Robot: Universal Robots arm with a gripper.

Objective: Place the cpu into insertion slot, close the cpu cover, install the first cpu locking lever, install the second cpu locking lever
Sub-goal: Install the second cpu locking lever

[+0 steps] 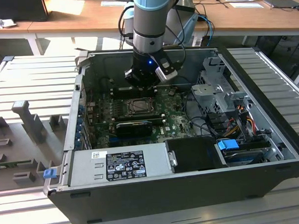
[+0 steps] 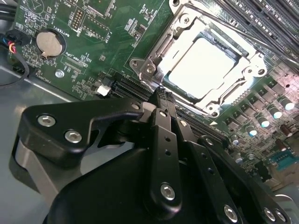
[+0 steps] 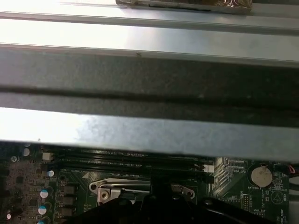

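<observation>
Cpu (image 2: 204,66) flat in insertion slot (image 2: 243,70), cpu cover (image 2: 161,51) shut

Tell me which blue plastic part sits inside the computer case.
The blue plastic tab on the drive bay at the exterior view's right; the other blue clip hangs outside the case's corner.

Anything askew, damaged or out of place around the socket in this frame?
Nothing stands out. The cpu lies flat and square in the insertion slot, the cpu cover sits down around it, and the gripper hangs beside the socket's edge.
</observation>
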